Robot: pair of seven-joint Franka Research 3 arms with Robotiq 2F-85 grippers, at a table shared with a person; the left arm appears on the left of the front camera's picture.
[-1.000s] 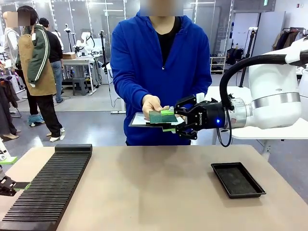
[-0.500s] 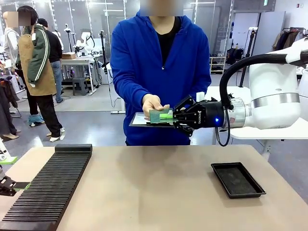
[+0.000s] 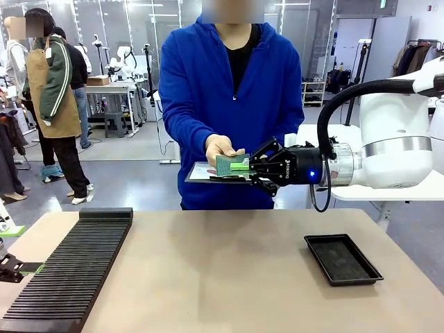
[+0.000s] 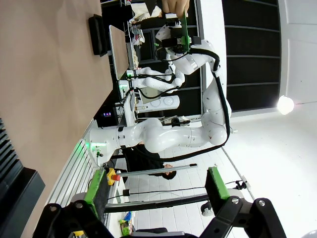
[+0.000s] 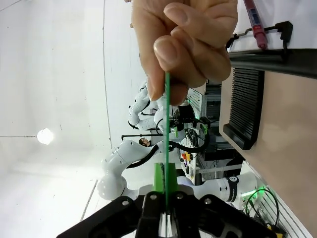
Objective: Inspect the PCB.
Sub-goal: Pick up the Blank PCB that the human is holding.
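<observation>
The PCB (image 3: 226,166), a thin green board, hangs in the air over the table's far edge. A person's hand (image 3: 219,148) pinches its far end. My right gripper (image 3: 243,167) is shut on its near end. In the right wrist view the PCB (image 5: 167,124) is edge-on, a thin green line running from my shut right gripper (image 5: 166,192) up into the person's fingers (image 5: 183,44). My left gripper (image 4: 156,191) is open with nothing between its green pads (image 4: 96,191). It sits low at the table's left edge (image 3: 8,267). From there the PCB (image 4: 184,25) appears far off.
Under the board the person holds a dark clipboard (image 3: 205,174) with white paper; a red pen (image 5: 255,20) is clipped to it. A black slotted rack (image 3: 69,270) lies on the table's left. A black tray (image 3: 342,259) sits at the right. Between them is bare tabletop (image 3: 222,277).
My right gripper has gone from open around the PCB to shut on its near end. The person's hand still holds the far end. The left arm has not moved.
</observation>
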